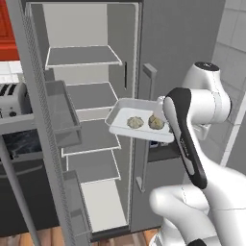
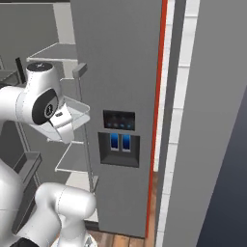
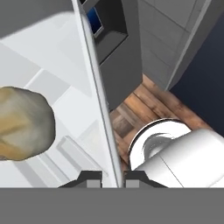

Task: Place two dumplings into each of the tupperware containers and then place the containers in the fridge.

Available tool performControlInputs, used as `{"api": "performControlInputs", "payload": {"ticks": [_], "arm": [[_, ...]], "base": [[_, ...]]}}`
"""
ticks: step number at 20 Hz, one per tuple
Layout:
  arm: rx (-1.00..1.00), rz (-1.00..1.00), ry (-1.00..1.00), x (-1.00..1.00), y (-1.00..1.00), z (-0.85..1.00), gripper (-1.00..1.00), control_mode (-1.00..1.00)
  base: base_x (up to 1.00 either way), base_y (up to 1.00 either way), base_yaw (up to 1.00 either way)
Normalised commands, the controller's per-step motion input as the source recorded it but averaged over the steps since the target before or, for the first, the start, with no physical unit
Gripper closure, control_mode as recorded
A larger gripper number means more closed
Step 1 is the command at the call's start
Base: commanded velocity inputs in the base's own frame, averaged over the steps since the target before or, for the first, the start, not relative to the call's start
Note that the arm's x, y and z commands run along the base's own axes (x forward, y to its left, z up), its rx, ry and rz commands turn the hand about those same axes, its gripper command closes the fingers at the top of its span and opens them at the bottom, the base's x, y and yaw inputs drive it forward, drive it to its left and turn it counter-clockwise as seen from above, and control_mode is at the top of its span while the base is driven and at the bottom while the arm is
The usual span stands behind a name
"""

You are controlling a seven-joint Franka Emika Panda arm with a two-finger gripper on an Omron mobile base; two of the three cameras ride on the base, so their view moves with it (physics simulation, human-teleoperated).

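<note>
Holding a loaded tray in mid-air before an open fridge [image 1: 91, 72], the white arm fills the right side of the left base view. The fridge spans the upper left and centre of that frame, its door swung wide w/ bins along the left edge and pale shelves [image 1: 84, 56] stacked inside.

The lighter tupperware container [image 1: 139, 122] hangs at centre frame, just in front of the shelf edges and level w/ the gap between two middle shelves. Its long axis runs roughly left-right across the frame, so the free end points toward the fridge interior and the gripped end toward the arm. Two dumplings [image 1: 135, 122] sit side by side inside it, near the arm end.

The gripper [image 3: 113, 177] is pinched shut on the container's rim; in the hand view the thin rim wall rises between the two fingertips, w/ one dumpling large at mid-left.

Judgement: the shelf lies up and left of the gripper in the left base view, so the coming move is prob. a push along the tray's long axis into the fridge.
</note>
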Motion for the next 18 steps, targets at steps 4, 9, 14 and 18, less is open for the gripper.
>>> {"api": "performControlInputs", "payload": {"ticks": [4, 9, 14, 18], "arm": [[0.00, 0.00, 0.00, 0.00, 0.00, 0.00, 1.00, 1.00], [0.00, 0.00, 0.00, 0.00, 0.00, 0.00, 1.00, 1.00], [0.00, 0.00, 0.00, 0.00, 0.00, 0.00, 1.00, 1.00], [0.00, 0.00, 0.00, 0.00, 0.00, 0.00, 1.00, 1.00]], "base": [[-0.19, 0.11, 0.18], [-0.07, 0.16, 0.25], [0.00, 0.05, 0.43], [0.05, 0.07, 0.41]]}}
